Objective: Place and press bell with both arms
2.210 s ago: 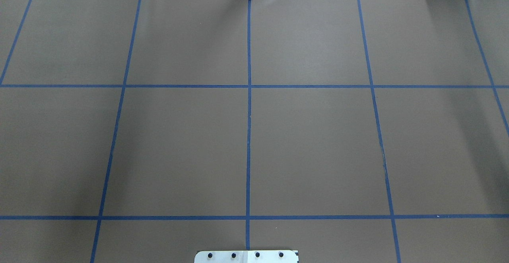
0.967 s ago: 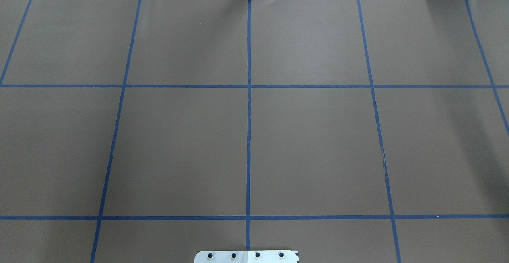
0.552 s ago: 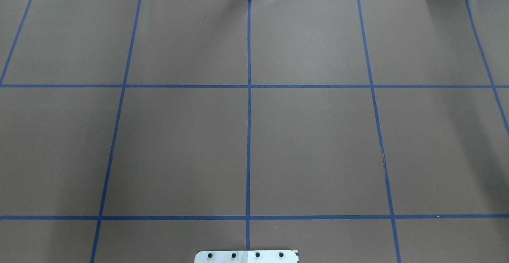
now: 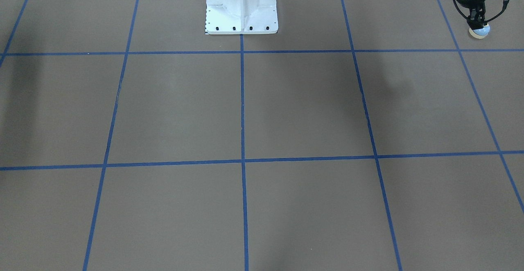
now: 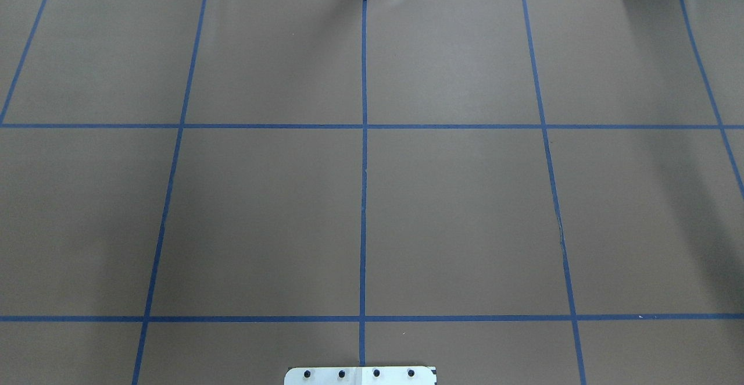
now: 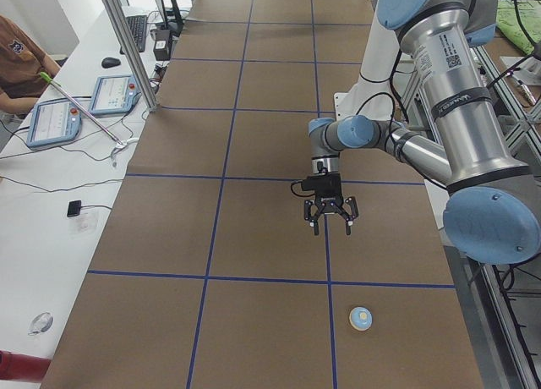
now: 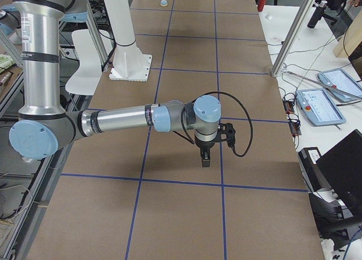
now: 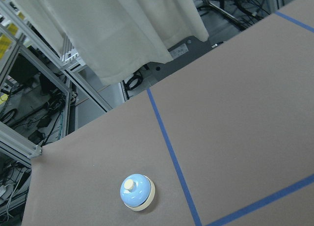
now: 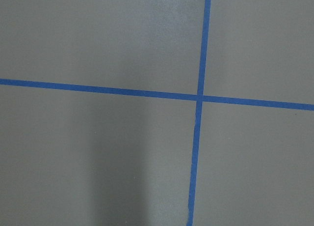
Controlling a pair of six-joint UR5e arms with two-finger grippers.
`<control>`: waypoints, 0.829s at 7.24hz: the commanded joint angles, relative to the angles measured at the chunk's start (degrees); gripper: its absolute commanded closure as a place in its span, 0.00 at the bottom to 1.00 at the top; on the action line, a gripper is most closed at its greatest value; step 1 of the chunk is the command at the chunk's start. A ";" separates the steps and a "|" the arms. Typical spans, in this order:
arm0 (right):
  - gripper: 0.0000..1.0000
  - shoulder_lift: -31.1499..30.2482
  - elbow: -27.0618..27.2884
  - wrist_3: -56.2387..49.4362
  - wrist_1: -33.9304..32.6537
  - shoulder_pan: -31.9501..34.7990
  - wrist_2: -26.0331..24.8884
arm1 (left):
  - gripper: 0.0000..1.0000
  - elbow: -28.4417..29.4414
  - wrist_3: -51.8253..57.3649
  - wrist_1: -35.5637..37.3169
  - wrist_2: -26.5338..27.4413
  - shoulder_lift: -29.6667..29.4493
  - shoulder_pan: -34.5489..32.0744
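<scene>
Bell: small light-blue domed call bell [image 8: 138, 192] w/ pale yellow button, cream base ring — sitting upright on brown paper-covered table [image 5: 261, 216] w/ blue tape grid [image 5: 364, 199], at robot's left end.
L grip: black two-finger left gripper [image 6: 330, 228] hanging above table, fingers spread, gripping nothing, apart from bell.
R grip: black right gripper [image 7: 205, 161] pointing down over table — spread or closed, can't tell.
</scene>
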 commanded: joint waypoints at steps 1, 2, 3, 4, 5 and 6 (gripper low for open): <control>0.00 0.04 -0.01 0.00 0.00 -0.05 0.04 | 0.00 9.54 -12.93 -5.45 2.90 0.43 5.58; 0.00 0.04 -0.01 0.08 0.00 -0.05 0.13 | 0.00 14.29 -17.33 -8.88 2.90 0.60 7.52; 0.00 0.04 -0.01 0.09 0.00 -0.22 0.22 | 0.00 18.34 -20.07 -12.14 2.99 0.78 8.93; 0.00 0.04 -0.01 0.09 0.00 -0.22 0.31 | 0.00 22.03 -22.97 -15.21 2.90 0.78 9.99; 0.00 0.04 -0.01 0.09 0.00 -0.22 0.31 | 0.00 23.63 -25.26 -15.51 2.73 0.86 11.56; 0.00 0.04 -0.01 0.09 0.00 -0.22 0.31 | 0.00 23.74 -27.89 -15.25 2.47 1.04 12.80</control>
